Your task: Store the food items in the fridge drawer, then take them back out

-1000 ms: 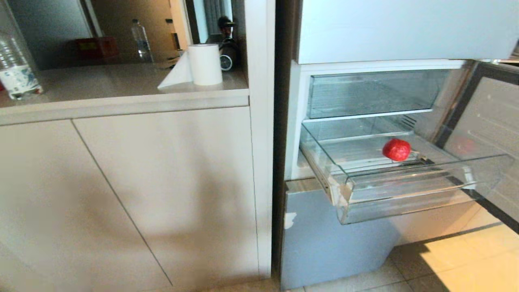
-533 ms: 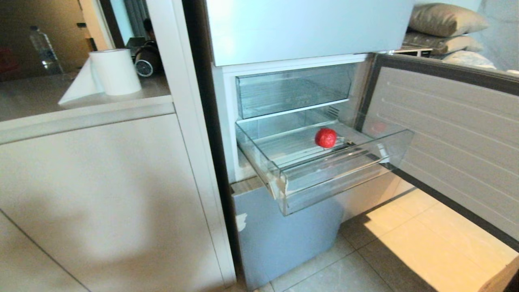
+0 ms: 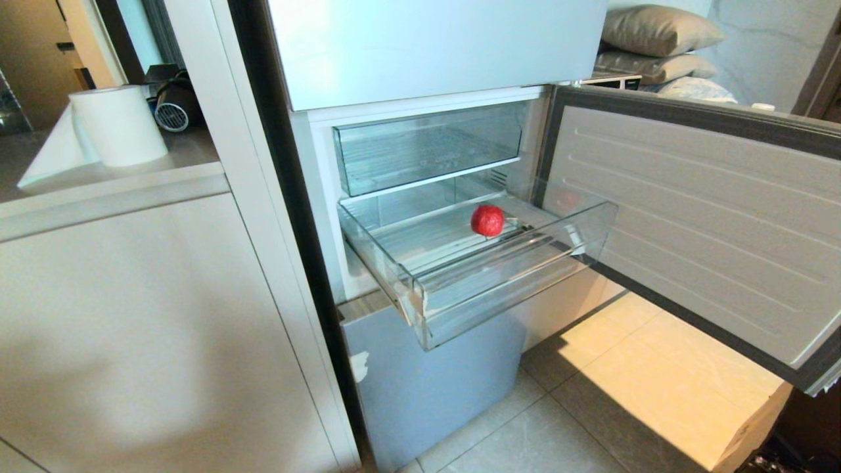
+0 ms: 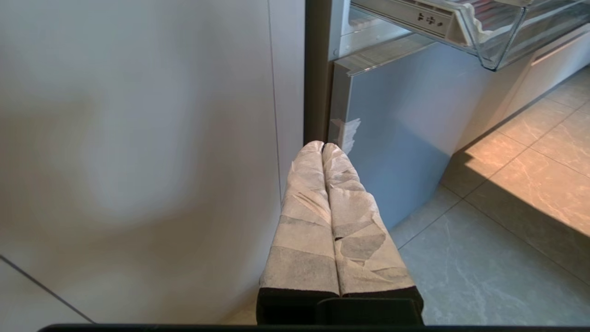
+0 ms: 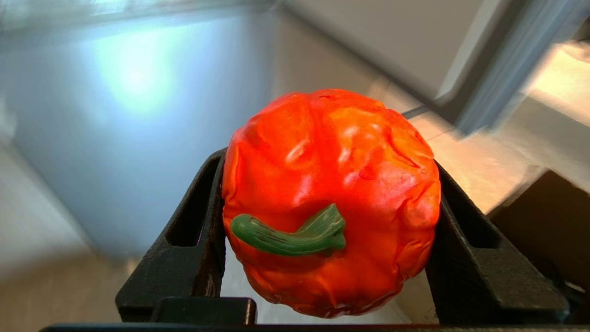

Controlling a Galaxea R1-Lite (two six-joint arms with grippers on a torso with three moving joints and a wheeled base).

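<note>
The fridge drawer (image 3: 512,276), clear plastic with a ribbed floor, stands pulled out of the open fridge. A glossy red food item (image 3: 487,219) lies on its floor, toward the right. The other food item (image 5: 329,203), orange-red with a green stem, sits between the black fingers of my right gripper (image 5: 327,161), which is shut on it. My left gripper (image 4: 322,146), its taped fingers pressed together and empty, hangs low in front of the cabinet and the fridge's lower door, below the drawer's corner (image 4: 498,37). Neither arm shows in the head view.
A shallower clear drawer (image 3: 427,148) sits pushed in above the open one. The fridge door (image 3: 690,223) swings wide open on the right. To the left, a paper towel roll (image 3: 118,125) stands on a counter (image 3: 112,187) over cabinet fronts. Tiled floor (image 3: 624,394) lies below.
The whole head view has swung to the right, so the fridge and its door now fill the middle. The drawer and the red item in it have kept their places.
</note>
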